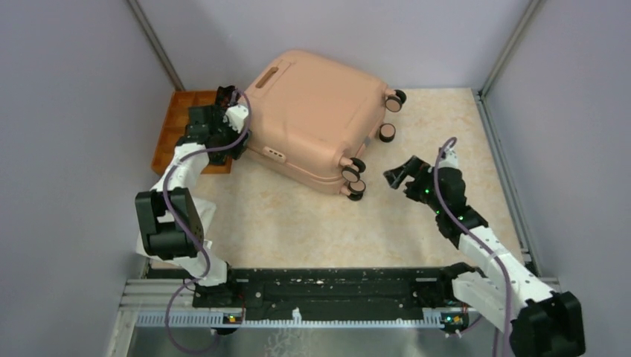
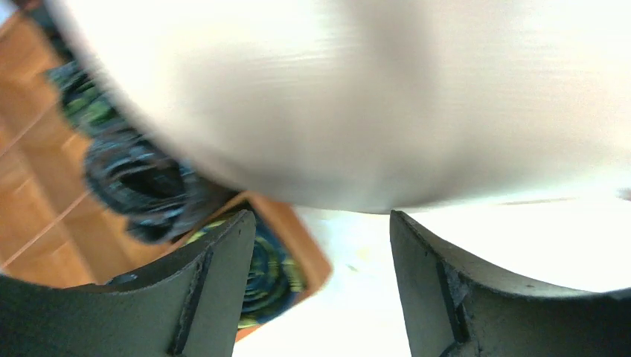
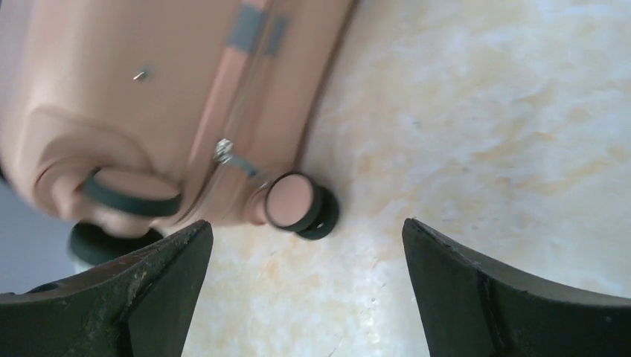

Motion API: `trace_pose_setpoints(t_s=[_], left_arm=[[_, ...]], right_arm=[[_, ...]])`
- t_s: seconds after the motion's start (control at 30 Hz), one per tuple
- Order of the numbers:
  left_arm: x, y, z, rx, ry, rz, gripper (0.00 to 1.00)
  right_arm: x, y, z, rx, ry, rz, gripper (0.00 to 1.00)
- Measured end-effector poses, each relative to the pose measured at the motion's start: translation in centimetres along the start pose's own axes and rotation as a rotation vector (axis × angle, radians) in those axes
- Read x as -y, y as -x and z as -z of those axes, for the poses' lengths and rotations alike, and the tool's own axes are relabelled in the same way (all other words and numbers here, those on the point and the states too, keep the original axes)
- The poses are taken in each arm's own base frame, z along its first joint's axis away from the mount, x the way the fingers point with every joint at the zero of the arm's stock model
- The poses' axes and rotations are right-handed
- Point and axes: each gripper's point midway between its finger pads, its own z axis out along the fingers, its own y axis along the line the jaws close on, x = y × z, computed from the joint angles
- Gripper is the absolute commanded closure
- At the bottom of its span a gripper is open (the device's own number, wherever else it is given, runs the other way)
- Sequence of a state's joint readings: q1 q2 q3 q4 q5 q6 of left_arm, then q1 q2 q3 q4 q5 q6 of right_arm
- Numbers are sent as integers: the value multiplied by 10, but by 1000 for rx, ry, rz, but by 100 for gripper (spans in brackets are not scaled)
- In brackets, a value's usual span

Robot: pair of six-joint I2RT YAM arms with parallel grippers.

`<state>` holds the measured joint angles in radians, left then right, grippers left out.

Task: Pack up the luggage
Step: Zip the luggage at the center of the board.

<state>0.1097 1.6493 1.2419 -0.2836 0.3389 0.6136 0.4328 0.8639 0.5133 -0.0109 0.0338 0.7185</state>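
Luggage [image 1: 312,119] is closed up, lying at the back left of the table [image 1: 298,223], left end by the orange tray [image 1: 178,126]. Left gripper [image 2: 321,230] is open right up against its left side. Right gripper [image 1: 396,175] is spread wide near the wheels [image 1: 356,178], holding nothing

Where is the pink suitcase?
In the top view, the luggage lies flat at the back of the table, left of centre, with the orange tray at its left.

Closed peach-pink luggage [image 1: 312,111] lies flat on its broad face, turned diagonally.
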Motion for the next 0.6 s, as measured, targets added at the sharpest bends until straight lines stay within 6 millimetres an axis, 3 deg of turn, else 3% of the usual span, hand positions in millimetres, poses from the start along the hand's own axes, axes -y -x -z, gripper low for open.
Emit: trace_pose_setpoints(t_s=[0.07, 0.13, 0.27, 0.37, 0.47, 0.53, 0.6], left_arm=[[34, 4, 8, 10, -110, -44, 29], [61, 12, 18, 26, -199, -95, 29], [107, 26, 41, 47, -329, -222, 29], [135, 28, 51, 51, -390, -311, 29], [141, 25, 51, 30, -392, -356, 29], [142, 20, 50, 10, -404, -353, 29], [144, 14, 50, -12, -414, -352, 29]], right_arm=[[33, 1, -3, -14, -40, -104, 1], [43, -9, -10, -87, -39, -156, 1], [34, -42, -28, -297, 35, -219, 2], [22, -54, -37, -374, 127, -252, 8], [12, -56, -47, -414, 208, -245, 26], [3, -50, -55, -415, 273, -228, 33], [-6, -41, -64, -412, 351, -207, 49]])
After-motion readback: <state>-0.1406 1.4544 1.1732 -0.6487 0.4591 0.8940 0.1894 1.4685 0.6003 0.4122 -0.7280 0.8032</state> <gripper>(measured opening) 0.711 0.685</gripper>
